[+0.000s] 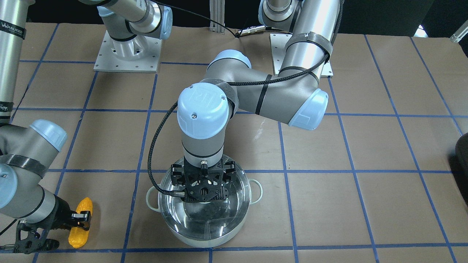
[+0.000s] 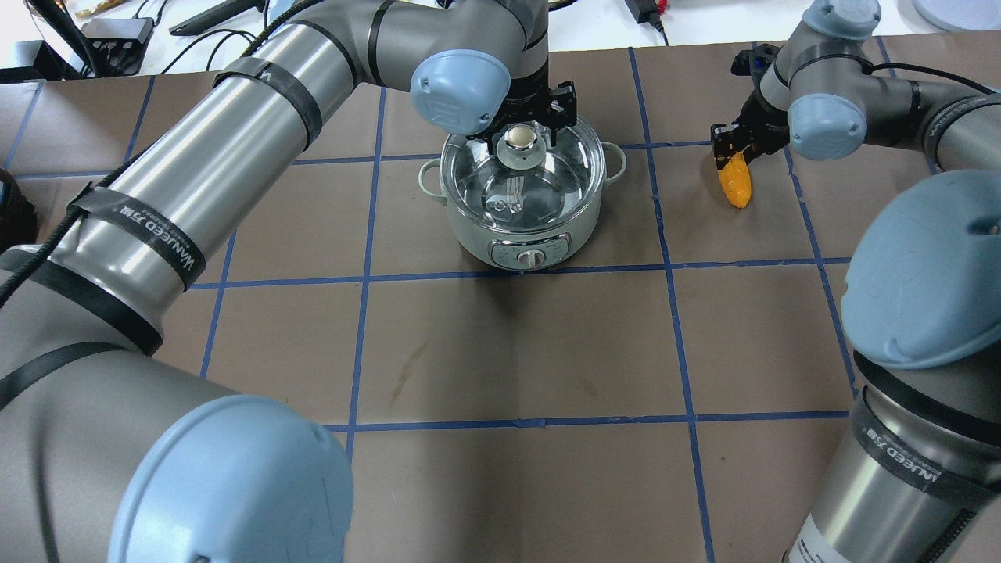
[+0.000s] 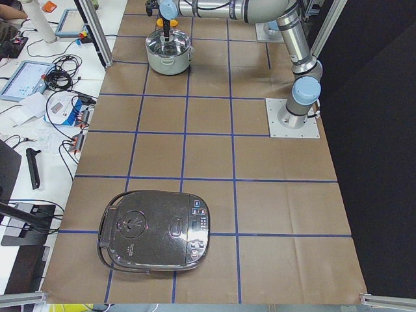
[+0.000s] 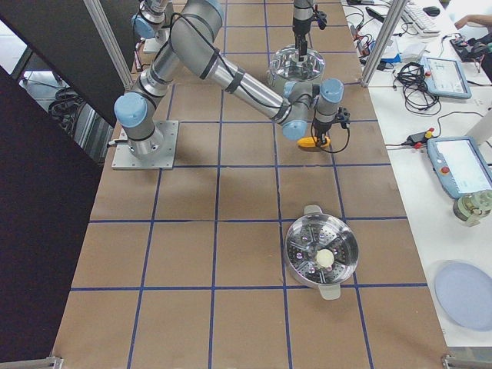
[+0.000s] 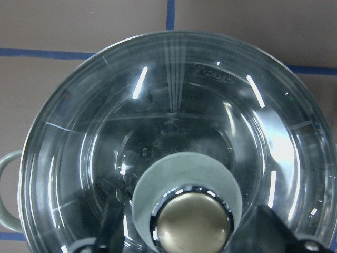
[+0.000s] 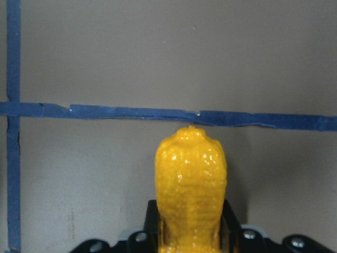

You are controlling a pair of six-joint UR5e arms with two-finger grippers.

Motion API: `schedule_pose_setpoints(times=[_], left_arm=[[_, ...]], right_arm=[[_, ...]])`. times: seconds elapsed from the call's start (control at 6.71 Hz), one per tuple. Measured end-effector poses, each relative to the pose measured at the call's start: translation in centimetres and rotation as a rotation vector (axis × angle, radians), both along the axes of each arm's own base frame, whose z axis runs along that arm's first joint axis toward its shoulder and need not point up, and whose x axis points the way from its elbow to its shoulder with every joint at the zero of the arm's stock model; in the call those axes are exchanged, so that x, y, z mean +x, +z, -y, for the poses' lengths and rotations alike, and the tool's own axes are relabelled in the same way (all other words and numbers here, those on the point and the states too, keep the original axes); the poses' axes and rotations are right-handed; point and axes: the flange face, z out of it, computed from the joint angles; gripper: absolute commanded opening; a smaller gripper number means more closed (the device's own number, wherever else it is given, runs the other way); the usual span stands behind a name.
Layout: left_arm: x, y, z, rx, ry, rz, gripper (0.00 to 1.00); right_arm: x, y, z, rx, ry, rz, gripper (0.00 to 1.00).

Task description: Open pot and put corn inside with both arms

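Note:
The pot (image 1: pixel 204 233) stands on the table with its glass lid (image 2: pixel 547 188) on. The lid's metal knob (image 5: pixel 192 221) sits in the middle. My left gripper (image 1: pixel 203 191) hangs straight over the lid, open, with a finger (image 5: pixel 268 229) on each side of the knob and apart from it. It also shows in the overhead view (image 2: pixel 520 134). The yellow-orange corn (image 1: pixel 81 226) lies low at the table to the pot's side. My right gripper (image 1: pixel 83 218) is shut on the corn (image 6: pixel 190 179), its pads against both sides. The corn's tip sticks out past the fingers (image 2: pixel 737 188).
A black rice cooker (image 3: pixel 153 231) stands at the table's end on the left arm's side. A steel steamer pot (image 4: pixel 321 254) stands at the end on the right arm's side. The pot's pale side handles (image 1: pixel 257 190) stick out. Blue tape lines grid the brown table.

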Motion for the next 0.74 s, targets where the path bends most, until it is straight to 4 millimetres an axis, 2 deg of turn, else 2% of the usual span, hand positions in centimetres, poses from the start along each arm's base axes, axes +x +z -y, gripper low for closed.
schedule_pose_setpoints(times=[0.15, 0.3, 0.45, 0.6, 0.74], left_arm=[[0.0, 0.1, 0.0, -0.001, -0.003, -0.002, 0.15], [0.1, 0.7, 0.0, -0.01, -0.003, -0.006, 0.15], [1.0, 2.2, 0.3, -0.024, 0.004, -0.01, 0.15], [4.2, 4.6, 1.0, -0.036, 0.01, -0.008, 0.15], [9.4, 7.3, 1.9, -0.04, -0.015, 0.003, 0.15]], right_arm=[[0.0, 1.6, 0.0, -0.002, -0.014, 0.0, 0.07], [0.4, 5.5, -0.3, -0.004, -0.038, 0.002, 0.07], [1.9, 10.5, -0.8, -0.004, -0.059, 0.014, 0.07], [6.1, 15.2, -1.4, -0.011, -0.048, 0.028, 0.07], [12.3, 18.4, -2.5, -0.019, -0.013, 0.028, 0.07]])
